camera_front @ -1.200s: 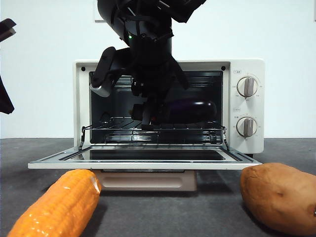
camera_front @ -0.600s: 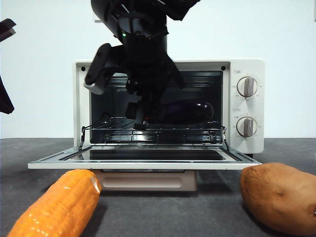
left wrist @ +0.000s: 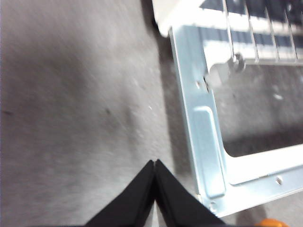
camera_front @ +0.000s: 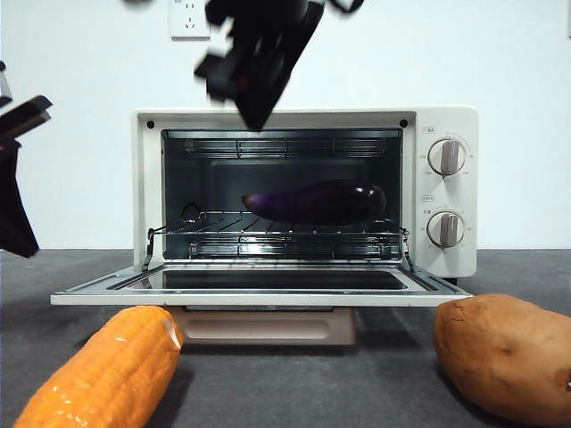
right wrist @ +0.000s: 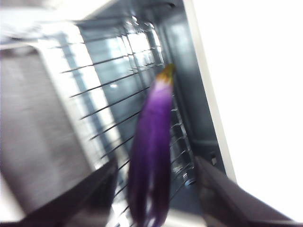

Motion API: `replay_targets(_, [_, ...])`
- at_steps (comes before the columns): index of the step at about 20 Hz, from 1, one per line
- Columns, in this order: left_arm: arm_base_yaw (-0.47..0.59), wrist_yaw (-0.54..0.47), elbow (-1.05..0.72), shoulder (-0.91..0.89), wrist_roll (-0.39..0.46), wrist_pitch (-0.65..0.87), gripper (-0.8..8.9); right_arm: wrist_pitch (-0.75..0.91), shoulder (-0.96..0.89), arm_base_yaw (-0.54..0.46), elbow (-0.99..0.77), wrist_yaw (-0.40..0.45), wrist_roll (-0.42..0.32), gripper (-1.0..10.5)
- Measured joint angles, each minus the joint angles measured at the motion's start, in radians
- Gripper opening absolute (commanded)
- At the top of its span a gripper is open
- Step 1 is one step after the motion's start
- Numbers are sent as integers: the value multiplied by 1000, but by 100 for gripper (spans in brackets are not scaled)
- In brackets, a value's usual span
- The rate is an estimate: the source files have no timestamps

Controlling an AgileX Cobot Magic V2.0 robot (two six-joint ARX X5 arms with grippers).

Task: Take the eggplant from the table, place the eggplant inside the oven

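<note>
Raised and blurred, the right gripper (camera_front: 254, 62) hangs above the top edge of the cream-white toaster oven (camera_front: 446, 120), its two black jaws spread wide with nothing between them. Below and beyond it, the glossy dark purple eggplant (camera_front: 314, 201) lies lengthwise on the oven's wire rack (camera_front: 214, 234), clear of the jaws. In the right wrist view the eggplant (right wrist: 151, 156) shows between the parted jaws but farther off, resting on the rack bars with its small stem tip pointing away from the gripper (right wrist: 154, 189) toward the oven's dark left side wall.

Off to one side, the left gripper (left wrist: 155, 163) hovers over the dark grey matte counter (left wrist: 71, 94) with its jaws pressed together and holding nothing. Just beside its tips lies the corner of the oven's open metal-framed glass door (left wrist: 208, 156), folded down flat.

Nearer the front camera than either gripper, an orange corn cob (camera_front: 103, 370) lies on the counter (camera_front: 294, 383) under one end of the lowered door (camera_front: 259, 296), and a brown sweet potato (camera_front: 504, 352) lies under the other end, below the two grey knobs (camera_front: 445, 192). A white wall socket (camera_front: 189, 18) shows on the wall behind the right gripper.
</note>
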Motion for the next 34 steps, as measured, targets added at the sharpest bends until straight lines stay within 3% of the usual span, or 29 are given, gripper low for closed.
replay_targets(6, [0, 87, 0, 151, 0, 64, 6, -196, -209, 67, 0, -87, 160, 50])
replay_targets(11, [0, 111, 0, 222, 0, 75, 6, -245, -313, 95, 0, -88, 194, 4])
replay_targets(34, [36, 450, 0, 379, 91, 113, 6, -457, -637, 124, 0, -87, 322, 4])
